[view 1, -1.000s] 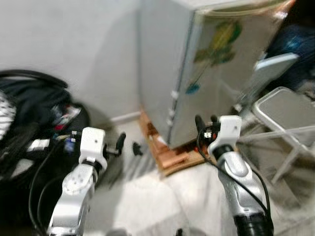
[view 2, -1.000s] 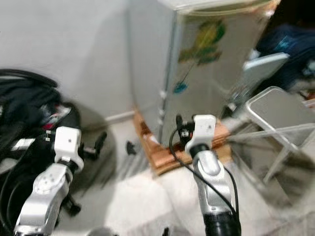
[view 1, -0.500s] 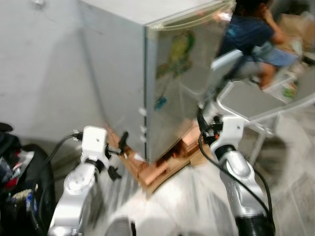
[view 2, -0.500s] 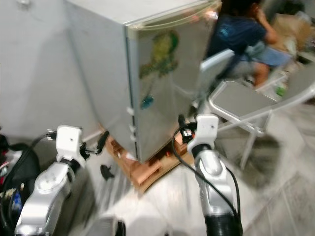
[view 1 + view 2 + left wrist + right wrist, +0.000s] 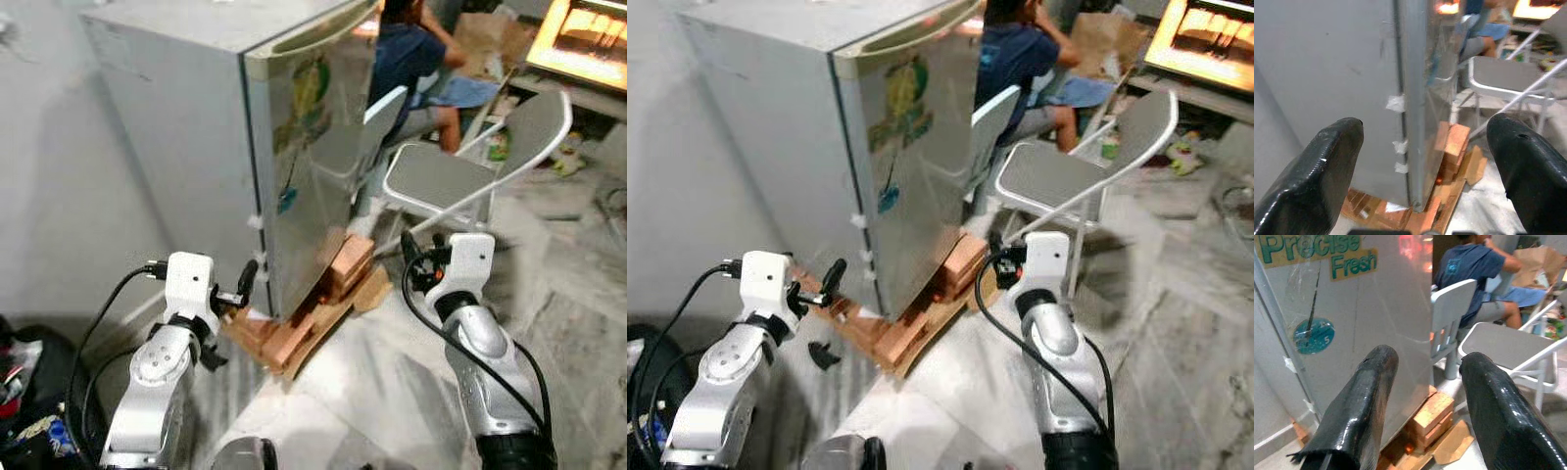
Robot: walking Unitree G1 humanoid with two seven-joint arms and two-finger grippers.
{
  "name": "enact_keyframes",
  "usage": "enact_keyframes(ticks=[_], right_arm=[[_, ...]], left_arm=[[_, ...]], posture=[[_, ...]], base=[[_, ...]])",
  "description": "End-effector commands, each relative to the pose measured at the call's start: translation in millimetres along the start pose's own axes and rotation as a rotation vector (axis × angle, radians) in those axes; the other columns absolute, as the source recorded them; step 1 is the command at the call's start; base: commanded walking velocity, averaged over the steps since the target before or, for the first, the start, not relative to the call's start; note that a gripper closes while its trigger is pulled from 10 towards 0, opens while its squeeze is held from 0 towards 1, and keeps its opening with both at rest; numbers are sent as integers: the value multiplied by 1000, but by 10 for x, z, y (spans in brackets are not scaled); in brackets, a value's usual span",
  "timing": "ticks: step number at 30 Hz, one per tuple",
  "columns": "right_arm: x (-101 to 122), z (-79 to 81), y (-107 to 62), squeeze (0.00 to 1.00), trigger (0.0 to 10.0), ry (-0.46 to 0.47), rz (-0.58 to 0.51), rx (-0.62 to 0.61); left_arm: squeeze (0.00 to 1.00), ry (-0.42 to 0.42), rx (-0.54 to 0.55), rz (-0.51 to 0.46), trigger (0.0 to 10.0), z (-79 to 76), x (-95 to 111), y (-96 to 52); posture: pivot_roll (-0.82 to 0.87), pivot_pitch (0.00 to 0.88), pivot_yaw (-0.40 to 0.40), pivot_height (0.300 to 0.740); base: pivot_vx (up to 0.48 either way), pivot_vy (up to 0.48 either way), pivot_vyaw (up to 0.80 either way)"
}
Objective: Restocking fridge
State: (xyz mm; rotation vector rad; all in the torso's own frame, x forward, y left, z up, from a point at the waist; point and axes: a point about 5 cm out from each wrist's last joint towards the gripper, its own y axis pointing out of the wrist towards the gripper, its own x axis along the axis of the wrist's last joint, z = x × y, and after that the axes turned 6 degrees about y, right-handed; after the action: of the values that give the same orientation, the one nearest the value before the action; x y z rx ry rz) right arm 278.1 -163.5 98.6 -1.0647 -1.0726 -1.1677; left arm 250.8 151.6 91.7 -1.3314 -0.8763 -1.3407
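A silver fridge (image 5: 196,147) is seen standing with its door closed against a pale wall (image 5: 49,196), raised on bricks (image 5: 343,269) and wooden boards (image 5: 284,338) on the tiled floor (image 5: 568,323). A green and yellow sticker (image 5: 901,98) and a round teal label (image 5: 1313,335) are carried on the door. The left hand (image 5: 245,284) is held low at the fridge's near corner, its two black fingers (image 5: 1327,166) spread wide apart and empty. The right hand (image 5: 421,257) is held low before the door's lower part, near the bricks; its fingers (image 5: 1361,411) are likewise parted, with nothing between them. Beside the fridge a grey folding chair (image 5: 460,176) is placed, and behind it a white chair (image 5: 1452,308) on which a person in a dark blue shirt (image 5: 1019,59) is seated.
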Motion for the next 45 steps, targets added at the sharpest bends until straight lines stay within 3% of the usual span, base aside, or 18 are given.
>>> enact_keyframes(ticks=[1, 12, 21, 33, 45], right_arm=[[22, -12, -22, 0, 10000, -5, -4, -6], [34, 3, -26, 0, 10000, -1, -8, -9], [45, -5, -32, 0, 10000, -5, -11, -17], [60, 11, -15, 0, 10000, -8, -6, -16], [53, 31, -22, 0, 10000, -3, 1, -2]], left_arm=[[0, 22, -24, -21, 10000, -11, 49, 24], [0, 64, -76, -41, 10000, -77, 59, 14], [0, 22, -49, -58, 10000, -82, 66, 16], [0, 24, -108, -90, 10000, -116, 114, 16], [0, 10, -63, -82, 10000, -91, 101, 20]], posture=[[89, 28, -20, 740], [88, 29, -18, 740], [87, 34, -18, 740], [86, 42, -12, 740], [83, 47, -15, 740]], base=[[0, 424, 0], [350, 198, 0], [188, 0, 0], [195, 0, -769], [125, 0, -569]])
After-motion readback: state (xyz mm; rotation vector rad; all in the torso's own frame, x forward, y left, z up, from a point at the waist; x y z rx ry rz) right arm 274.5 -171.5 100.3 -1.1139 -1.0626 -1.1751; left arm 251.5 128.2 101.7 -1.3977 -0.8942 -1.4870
